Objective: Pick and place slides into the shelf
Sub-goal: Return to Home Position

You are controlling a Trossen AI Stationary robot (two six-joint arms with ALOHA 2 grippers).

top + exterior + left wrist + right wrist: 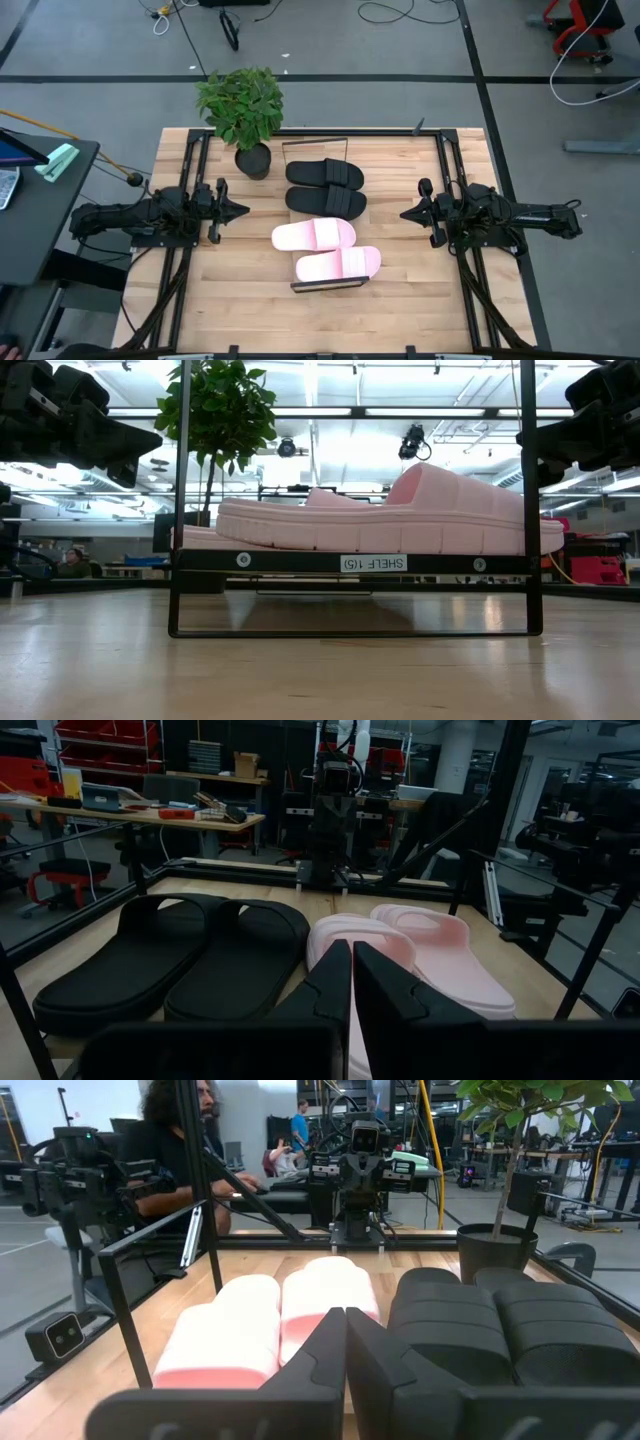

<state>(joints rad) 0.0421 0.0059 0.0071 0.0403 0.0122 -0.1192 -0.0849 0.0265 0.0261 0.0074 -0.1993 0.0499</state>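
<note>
Two matte black slides (325,173) and two pale pink slides (314,235) with pink soles lie side by side in one row on the shelf (326,286). The black pair is at the plant end, the pink pair at the other. Each slide has one wide, moulded strap.

Shelf: thin black metal frame, pale board, small white label (373,563) on the end bar. It rests on the wood-plank surface (200,290).

A leafy plant (242,100) in a round black pot stands just beside the shelf's far end.

The left gripper (243,211) and the right gripper (404,214) flank the shelf, apart from it and pointing inward. Left fingers (325,990) are pressed together and empty. Right fingers (320,1355) are the same.
</note>
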